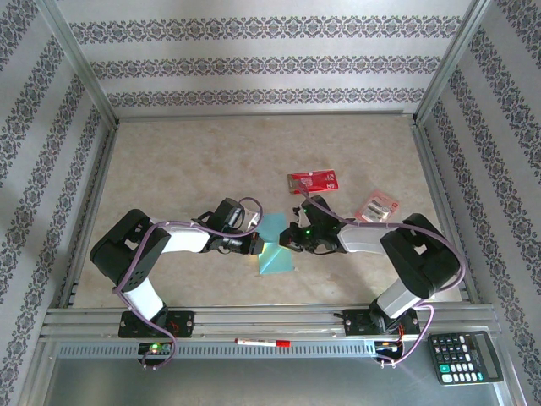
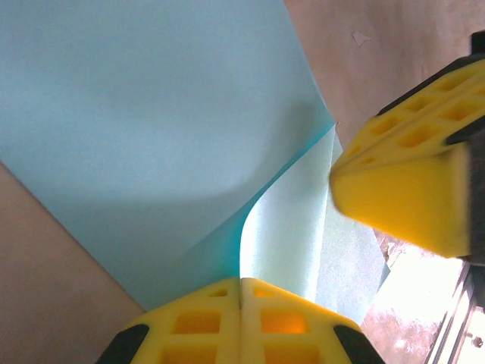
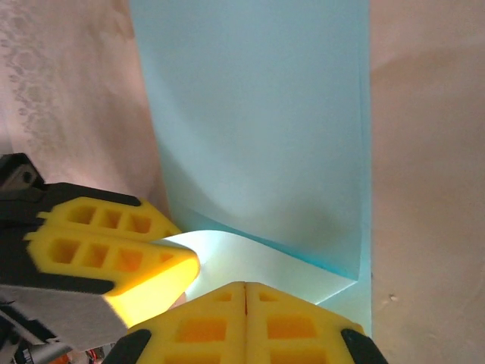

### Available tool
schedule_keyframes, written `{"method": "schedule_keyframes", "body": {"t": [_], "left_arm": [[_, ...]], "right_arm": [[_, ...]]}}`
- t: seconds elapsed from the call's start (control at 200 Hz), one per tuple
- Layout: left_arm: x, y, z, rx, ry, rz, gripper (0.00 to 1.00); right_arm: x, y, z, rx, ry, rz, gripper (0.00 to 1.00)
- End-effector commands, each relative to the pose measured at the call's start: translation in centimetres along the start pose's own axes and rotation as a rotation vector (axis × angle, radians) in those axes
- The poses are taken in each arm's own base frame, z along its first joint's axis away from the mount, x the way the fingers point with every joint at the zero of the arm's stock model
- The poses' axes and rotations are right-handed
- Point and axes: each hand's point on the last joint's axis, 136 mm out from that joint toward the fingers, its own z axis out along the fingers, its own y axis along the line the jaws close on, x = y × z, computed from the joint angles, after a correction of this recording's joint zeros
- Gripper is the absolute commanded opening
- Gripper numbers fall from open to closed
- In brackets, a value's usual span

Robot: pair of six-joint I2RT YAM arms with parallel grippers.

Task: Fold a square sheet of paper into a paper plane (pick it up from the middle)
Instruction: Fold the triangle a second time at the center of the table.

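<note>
Left gripper (image 2: 241, 287) jaws pressed together, pinching curled-up edge of square sheet of paper (image 2: 151, 114); right gripper (image 3: 246, 290) jaws likewise closed, apparently on same sheet, just opposite; sheet mid-bench (image 1: 211, 152), one flap bent over; early fold only; no dart shape yet; most creases to go, judging by this.

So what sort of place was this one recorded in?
Most likely a purpose-built robot test cell, not a home: an aluminium frame holds wallpaper panels as walls around a beige table, the left arm and right arm are bolted to a rail at its near edge, and a calculator lies nearby.
</note>
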Motion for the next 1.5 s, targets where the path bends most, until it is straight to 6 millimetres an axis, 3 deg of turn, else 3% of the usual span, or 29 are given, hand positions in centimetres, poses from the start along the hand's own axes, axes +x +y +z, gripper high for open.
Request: {"method": "schedule_keyframes", "body": {"t": [0.0,0.255,0.545,0.789,1.079,1.209,1.389,1.494], "left_arm": [[3.9,4.5,0.6,-0.160,0.115,-0.100,0.00],[4.0,4.5,0.7,-0.159,0.115,-0.100,0.00],[3.9,4.4,0.6,-0.156,0.114,-0.100,0.00],[3.3,4.0,0.4,-0.148,0.098,-0.098,0.00],[1.7,2.8,-0.6,-0.141,0.047,-0.092,0.06],[1.6,2.9,-0.5,-0.145,0.050,-0.087,0.00],[2.3,3.3,0.2,-0.138,0.072,-0.099,0.00],[2.3,3.3,0.3,-0.131,0.078,-0.103,0.00]], "right_arm": [[-0.4,1.0,-0.6,-0.013,-0.007,-0.034,0.00],[-0.9,1.5,0.8,-0.015,0.019,-0.057,0.00],[-0.9,-0.8,2.4,0.034,0.041,-0.054,0.00],[0.2,-3.2,2.6,0.079,0.060,-0.030,0.00],[1.0,-3.8,2.1,0.086,0.065,-0.019,0.00],[0.8,-2.7,1.6,0.055,0.057,-0.027,0.00],[-0.6,1.3,0.0,-0.032,0.022,-0.075,0.04],[-0.5,2.5,-0.4,-0.052,0.018,-0.086,0.05]]}}
